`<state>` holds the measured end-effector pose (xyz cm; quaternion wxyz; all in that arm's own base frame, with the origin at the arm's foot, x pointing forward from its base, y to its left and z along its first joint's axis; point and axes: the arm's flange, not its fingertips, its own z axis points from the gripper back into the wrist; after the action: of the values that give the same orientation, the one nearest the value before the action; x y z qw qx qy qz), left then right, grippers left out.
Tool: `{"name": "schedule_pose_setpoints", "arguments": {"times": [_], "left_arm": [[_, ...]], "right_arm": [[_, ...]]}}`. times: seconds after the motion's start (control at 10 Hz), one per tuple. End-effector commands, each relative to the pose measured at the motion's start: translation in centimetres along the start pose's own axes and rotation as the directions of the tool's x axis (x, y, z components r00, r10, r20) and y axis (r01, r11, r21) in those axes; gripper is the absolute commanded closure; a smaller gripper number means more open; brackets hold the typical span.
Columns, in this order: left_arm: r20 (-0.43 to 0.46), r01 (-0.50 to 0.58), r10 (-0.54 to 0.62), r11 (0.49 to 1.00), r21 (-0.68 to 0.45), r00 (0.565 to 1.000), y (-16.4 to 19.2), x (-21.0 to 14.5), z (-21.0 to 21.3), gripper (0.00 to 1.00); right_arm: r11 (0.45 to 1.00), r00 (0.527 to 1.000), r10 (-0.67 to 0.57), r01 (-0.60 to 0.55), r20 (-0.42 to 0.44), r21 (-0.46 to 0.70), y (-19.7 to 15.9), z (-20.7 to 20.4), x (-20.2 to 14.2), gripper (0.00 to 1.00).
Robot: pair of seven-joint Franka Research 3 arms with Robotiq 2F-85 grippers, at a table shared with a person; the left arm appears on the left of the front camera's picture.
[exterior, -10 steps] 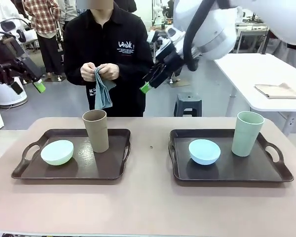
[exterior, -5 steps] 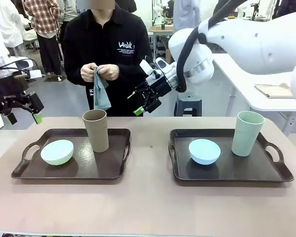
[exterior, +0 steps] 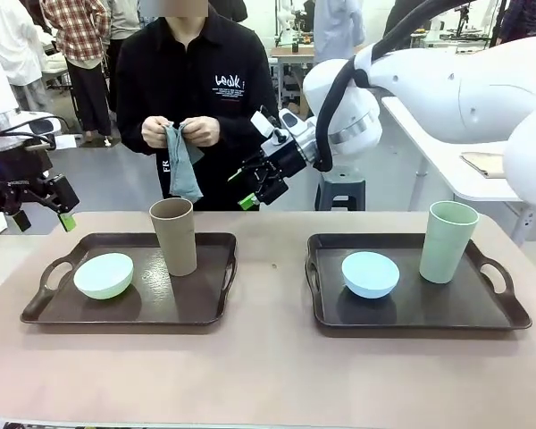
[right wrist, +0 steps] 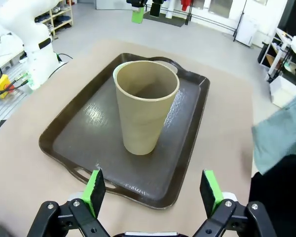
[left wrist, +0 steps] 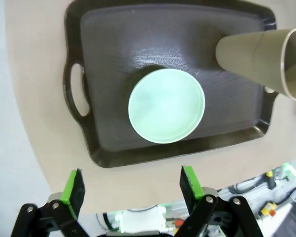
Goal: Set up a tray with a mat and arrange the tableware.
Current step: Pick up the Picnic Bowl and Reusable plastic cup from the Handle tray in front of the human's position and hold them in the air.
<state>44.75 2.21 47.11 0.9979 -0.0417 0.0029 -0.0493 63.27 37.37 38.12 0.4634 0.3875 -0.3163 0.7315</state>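
Observation:
Two dark brown trays sit on the table. The left tray (exterior: 183, 302) carries a pale green bowl (exterior: 104, 274) and a brown cup (exterior: 174, 235). On the right tray (exterior: 429, 306) stand a light blue bowl (exterior: 370, 273) and a pale green cup (exterior: 449, 241). Across the table a person holds a grey-blue cloth mat (exterior: 183, 165) in both hands. My left gripper (exterior: 43, 221) hangs open beyond the left tray's far left corner, looking down on the bowl (left wrist: 166, 105). My right gripper (exterior: 243, 189) is open in the air behind the brown cup (right wrist: 145, 106), empty.
Bare tabletop lies between the trays and along the front edge, with a small dark speck (exterior: 274, 265) in the gap. Behind, a stool (exterior: 341, 189) and a white side table (exterior: 447, 134) with folded tan paper (exterior: 505, 164) stand at the right.
The right arm has swung left and down, bringing its gripper nearer the brown cup. The left gripper has dropped lower and now points down. The person keeps handling the cloth.

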Motion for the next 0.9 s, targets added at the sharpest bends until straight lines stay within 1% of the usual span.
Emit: {"name": "schedule_pose_setpoints", "arguments": {"times": [0.0, 0.1, 0.2, 0.3, 0.4, 0.6, 0.8], "left_arm": [[-0.008, 0.000, 0.001, 0.999, 0.038, 1.000, 0.0, 0.3, -1.3, 0.00], [-0.043, 0.037, -0.034, 0.997, 0.067, 0.998, -0.2, 0.4, -2.5, 0.00], [-0.059, 0.062, -0.057, 0.995, 0.080, 0.997, -0.4, 0.5, -3.6, 0.00], [-0.059, 0.070, -0.065, 0.994, 0.082, 0.996, -0.4, 0.6, -4.1, 0.00], [-0.072, 0.061, -0.054, 0.994, 0.092, 0.996, -0.2, 0.5, -4.7, 0.00], [-0.080, 0.065, -0.057, 0.993, 0.094, 0.995, 0.0, 0.7, -6.1, 0.00], [-0.077, 0.075, -0.068, 0.993, 0.095, 0.995, 0.0, 0.9, -7.1, 0.00]], "right_arm": [[1.000, 0.999, 0.019, -0.019, 0.032, 0.002, -0.4, -0.8, -0.4, 0.00], [0.999, 0.999, 0.015, -0.016, 0.039, 0.034, -1.0, -2.3, -0.8, 0.00], [0.998, 0.998, 0.006, -0.009, 0.056, 0.063, -1.9, -3.6, -1.4, 0.00], [0.996, 0.996, 0.001, -0.009, 0.085, 0.089, -2.9, -5.0, -1.6, 0.00], [0.993, 0.996, -0.013, 0.002, 0.093, 0.116, -3.6, -6.5, -1.6, 0.00], [0.988, 0.996, -0.019, 0.006, 0.082, 0.156, -4.5, -9.0, -1.8, 0.00], [0.981, 0.996, -0.066, 0.053, 0.067, 0.186, -5.2, -10.6, -2.3, 0.00]]}}
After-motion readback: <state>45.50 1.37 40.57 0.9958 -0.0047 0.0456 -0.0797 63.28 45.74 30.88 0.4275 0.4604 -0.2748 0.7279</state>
